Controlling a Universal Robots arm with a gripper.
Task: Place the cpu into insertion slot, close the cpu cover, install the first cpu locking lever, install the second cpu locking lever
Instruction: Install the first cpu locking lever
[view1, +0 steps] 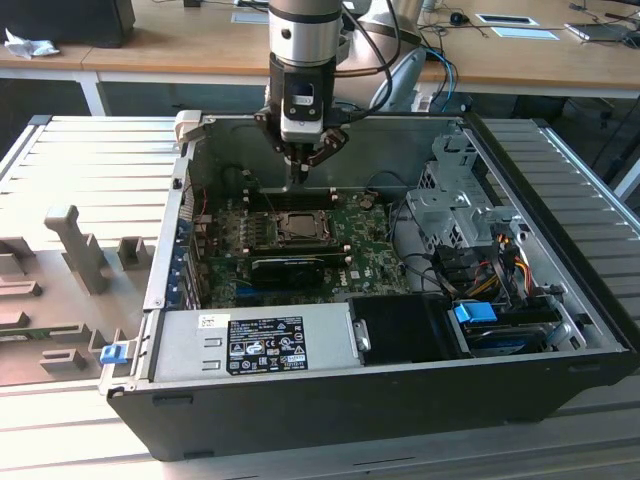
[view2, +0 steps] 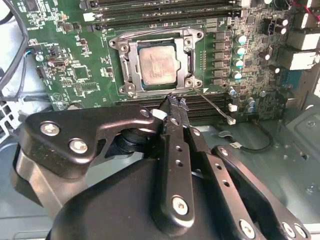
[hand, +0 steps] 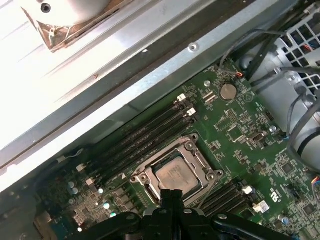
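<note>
Second wrist view has the cpu (view2: 157, 66) seated in the insertion slot (view2: 134, 80) under the lowered cpu cover (view2: 189, 60), so we judge the locking levers (view2: 150, 34) are the job now, needing a fine push. Our fingers (view2: 175, 107), together and empty, hang from the upright arm (view1: 305, 40) at the slot's exterior-view 12 o'clock.

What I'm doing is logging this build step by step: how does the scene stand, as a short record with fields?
cpu: lying flat in the insertion slot, metal top up
cpu cover: down, framing the chip
wire lever: runs along one side of the cover; whether it is latched cannot be told
gripper: fingers together, nothing seen between them, tips by the slot's edge; contact cannot be told
setting: green circuit board inside an open computer case
</note>
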